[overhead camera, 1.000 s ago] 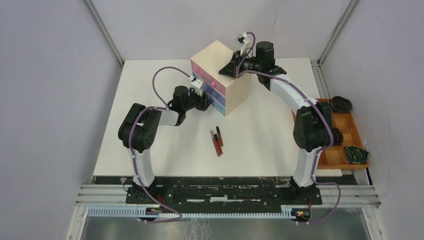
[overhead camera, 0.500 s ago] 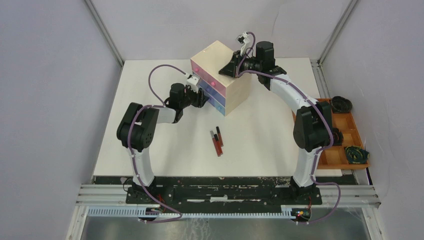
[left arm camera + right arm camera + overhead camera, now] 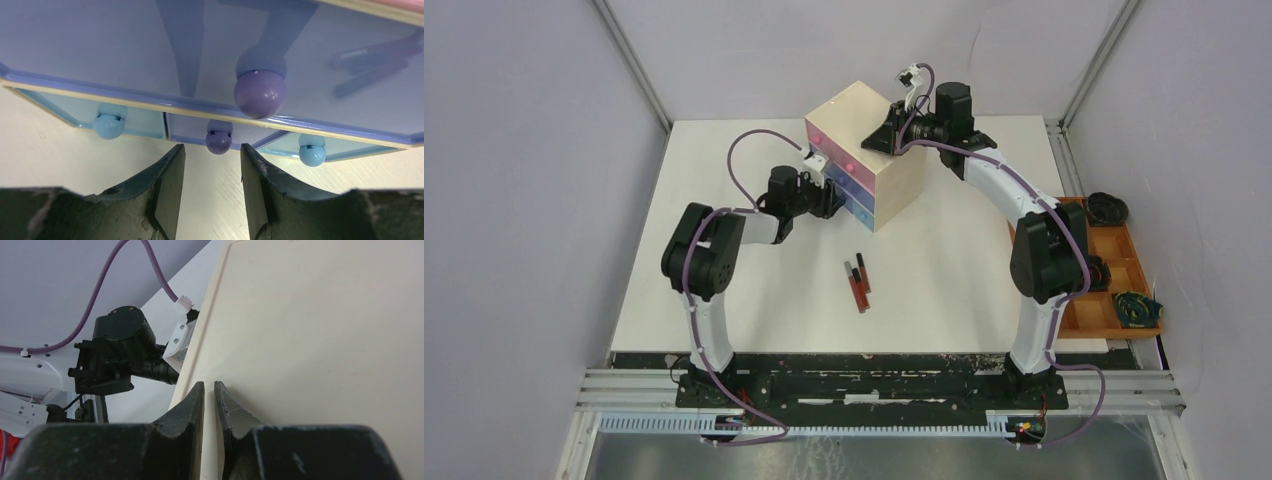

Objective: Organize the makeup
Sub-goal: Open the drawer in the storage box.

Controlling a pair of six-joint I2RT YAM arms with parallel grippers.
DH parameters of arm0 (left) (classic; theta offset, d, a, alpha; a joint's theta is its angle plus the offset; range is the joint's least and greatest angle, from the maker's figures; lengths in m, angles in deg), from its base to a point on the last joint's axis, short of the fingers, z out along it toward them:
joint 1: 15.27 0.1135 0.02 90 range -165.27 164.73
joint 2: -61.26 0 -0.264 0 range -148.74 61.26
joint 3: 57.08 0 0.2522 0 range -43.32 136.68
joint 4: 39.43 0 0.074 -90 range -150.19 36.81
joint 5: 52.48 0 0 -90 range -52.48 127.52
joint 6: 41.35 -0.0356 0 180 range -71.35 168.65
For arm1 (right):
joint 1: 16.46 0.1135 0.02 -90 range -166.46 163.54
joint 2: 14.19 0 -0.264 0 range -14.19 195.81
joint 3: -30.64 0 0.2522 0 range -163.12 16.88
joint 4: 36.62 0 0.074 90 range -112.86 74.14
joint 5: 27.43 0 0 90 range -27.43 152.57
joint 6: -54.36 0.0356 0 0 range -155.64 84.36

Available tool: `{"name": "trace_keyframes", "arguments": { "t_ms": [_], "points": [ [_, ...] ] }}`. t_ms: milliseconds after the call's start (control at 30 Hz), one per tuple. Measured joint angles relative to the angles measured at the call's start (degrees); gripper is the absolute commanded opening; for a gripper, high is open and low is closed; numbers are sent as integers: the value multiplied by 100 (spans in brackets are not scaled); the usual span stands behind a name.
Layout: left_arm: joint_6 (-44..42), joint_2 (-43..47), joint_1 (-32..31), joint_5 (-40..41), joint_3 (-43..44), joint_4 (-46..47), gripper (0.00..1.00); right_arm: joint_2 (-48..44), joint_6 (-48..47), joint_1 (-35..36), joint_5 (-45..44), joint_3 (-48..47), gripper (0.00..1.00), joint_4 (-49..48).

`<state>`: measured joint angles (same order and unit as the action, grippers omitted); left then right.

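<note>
Three slim red and black makeup tubes lie side by side on the white table, in front of the beige drawer box. No other makeup shows. My left gripper is open and empty at the box's lower drawer fronts. In the left wrist view the gripper has a small purple knob just ahead of the gap between its fingertips, under a purple drawer front with a larger purple knob. My right gripper rests on the box top near its front edge, the gripper almost closed and empty.
An orange-brown tray with dark coiled items stands at the table's right edge. Blue drawers with pale blue knobs flank the small purple knob. My left arm shows beyond the box edge in the right wrist view.
My left gripper rose and drew back a little from the drawer fronts, then came forward and down again. The right arm and the tubes have not moved.
</note>
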<state>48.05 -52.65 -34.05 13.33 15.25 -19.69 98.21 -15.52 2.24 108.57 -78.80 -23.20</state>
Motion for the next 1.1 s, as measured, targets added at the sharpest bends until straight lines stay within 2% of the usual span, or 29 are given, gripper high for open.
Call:
{"name": "trace_keyframes", "arguments": {
  "t_ms": [333, 733, 867, 967, 1100],
  "points": [
    [-81, -247, -166, 33, 466, -632, 50, 11, -4, -22, -11, 0, 20, -26],
    [-79, -289, -197, 164, 492, -671, 27, 11, -7, -24, -15, 0, 19, -48],
    [-79, -289, -203, 184, 439, -577, 8, 15, -4, -24, -13, 0, 20, -50],
    [-76, -275, -223, 269, 271, -271, 3, 15, -4, -24, -13, 0, 20, -50],
    [-74, -129, -236, 446, -208, 295, 3, 15, -4, -24, -13, 0, 20, -50]
  ]
}}
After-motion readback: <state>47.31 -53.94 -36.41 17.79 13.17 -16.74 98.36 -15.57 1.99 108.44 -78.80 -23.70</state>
